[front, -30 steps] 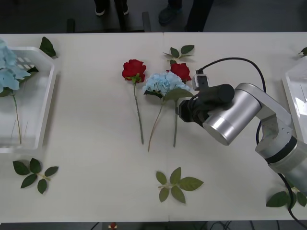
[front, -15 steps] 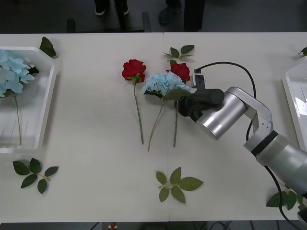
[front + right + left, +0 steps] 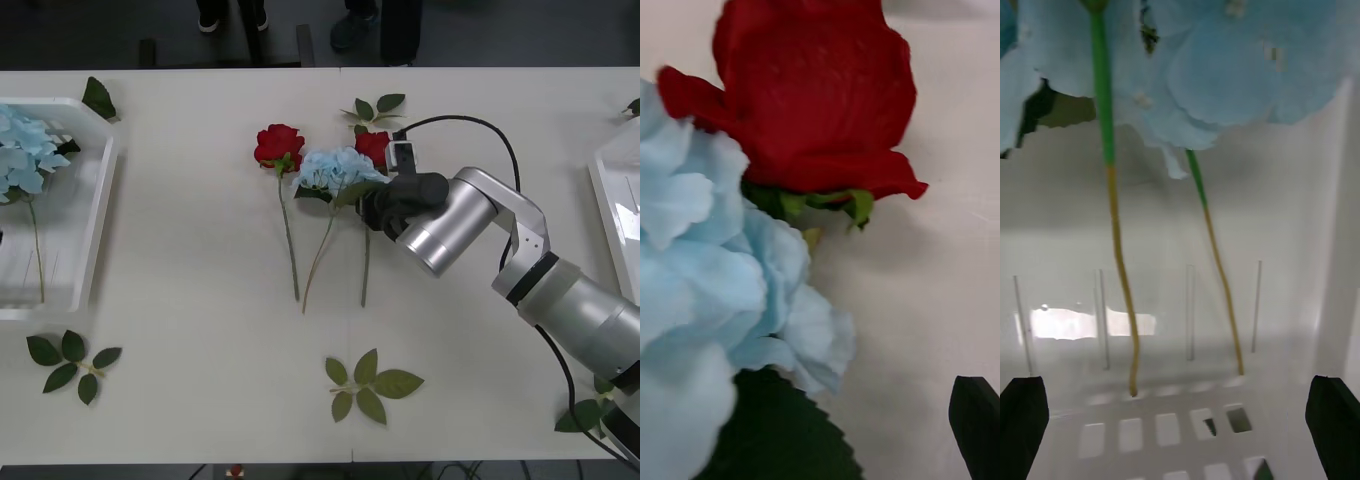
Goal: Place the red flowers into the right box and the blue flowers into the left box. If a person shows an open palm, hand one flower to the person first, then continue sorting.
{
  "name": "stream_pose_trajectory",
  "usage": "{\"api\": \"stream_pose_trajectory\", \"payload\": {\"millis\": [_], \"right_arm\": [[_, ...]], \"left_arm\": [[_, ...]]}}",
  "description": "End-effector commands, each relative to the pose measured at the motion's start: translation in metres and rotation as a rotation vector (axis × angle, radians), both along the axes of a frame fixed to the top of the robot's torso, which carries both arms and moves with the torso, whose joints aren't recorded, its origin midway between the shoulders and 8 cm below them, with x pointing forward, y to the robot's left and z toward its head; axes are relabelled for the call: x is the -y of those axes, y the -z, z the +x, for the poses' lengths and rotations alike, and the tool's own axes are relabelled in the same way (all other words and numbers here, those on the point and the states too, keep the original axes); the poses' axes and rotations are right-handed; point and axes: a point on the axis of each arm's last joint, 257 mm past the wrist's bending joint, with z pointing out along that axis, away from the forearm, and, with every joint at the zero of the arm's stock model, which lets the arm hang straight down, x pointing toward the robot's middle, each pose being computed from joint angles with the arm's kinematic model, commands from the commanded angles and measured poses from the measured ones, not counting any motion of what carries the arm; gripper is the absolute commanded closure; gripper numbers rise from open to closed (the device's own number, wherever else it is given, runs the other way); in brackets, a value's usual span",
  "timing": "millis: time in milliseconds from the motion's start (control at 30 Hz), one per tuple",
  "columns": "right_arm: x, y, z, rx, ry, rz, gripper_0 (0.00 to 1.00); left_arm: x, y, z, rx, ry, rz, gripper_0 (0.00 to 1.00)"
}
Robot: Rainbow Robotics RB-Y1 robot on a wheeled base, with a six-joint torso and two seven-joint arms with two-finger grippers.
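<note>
Two red roses lie on the white table (image 3: 200,330) in the front view: one rose (image 3: 279,146) at the left of the central group, its stem running toward the robot, and a second rose (image 3: 374,146) partly hidden behind the right arm's wrist. Between them lies one blue flower (image 3: 338,169), its pale head touching the second rose and its big leaf spread just beside the right gripper (image 3: 375,208). That gripper sits low over the stems beside the blue head; from the right wrist camera, one dark fingertip (image 3: 977,431) shows at a corner, with blue petals and a dark leaf reaching in between the fingers, which are spread and holding nothing. The same camera looks closely at the second rose's bloom (image 3: 816,97) pressed against the blue petals (image 3: 711,300).

At least two blue flowers (image 3: 25,150) already lie in the left box (image 3: 95,215), at the table's left edge. The left gripper (image 3: 1180,431) hangs over this box, both dark fingertips at the corners, wide apart and holding nothing; two thin stems (image 3: 1120,300) lie on the slotted floor beneath it.

One edge of the right box (image 3: 612,200) shows at the table's right side. Three loose leaf sprigs (image 3: 367,385) lie nearer the robot, and one more lies beyond the roses.
</note>
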Motion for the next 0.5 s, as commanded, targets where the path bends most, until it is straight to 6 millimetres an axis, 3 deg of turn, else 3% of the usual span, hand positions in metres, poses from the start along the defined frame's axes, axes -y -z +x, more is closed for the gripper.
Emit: {"api": "stream_pose_trajectory", "payload": {"millis": [33, 167, 233, 400, 433, 500], "right_arm": [[-0.022, -0.021, 0.017, 0.043, 0.000, 0.055, 0.03], [-0.019, -0.019, 0.020, 0.047, 0.002, 0.044, 0.03], [-0.019, -0.018, 0.020, 0.048, 0.001, 0.043, 0.02], [-0.012, -0.011, 0.021, 0.053, -0.003, 0.002, 0.03], [-0.011, -0.010, 0.021, 0.054, -0.004, -0.004, 0.04], [-0.004, -0.004, 0.022, 0.057, -0.001, -0.033, 0.16]], "left_arm": [[0.047, -0.031, 0.014, 0.029, 0.037, -0.170, 0.00], [0.104, -0.049, 0.022, 0.013, 0.130, -0.296, 0.00], [0.123, -0.054, 0.024, 0.003, 0.173, -0.318, 0.00], [0.200, -0.066, 0.035, -0.037, 0.322, -0.368, 0.00], [0.208, -0.065, 0.037, -0.046, 0.329, -0.371, 0.00], [0.245, -0.069, 0.045, -0.062, 0.360, -0.379, 0.00]]}}
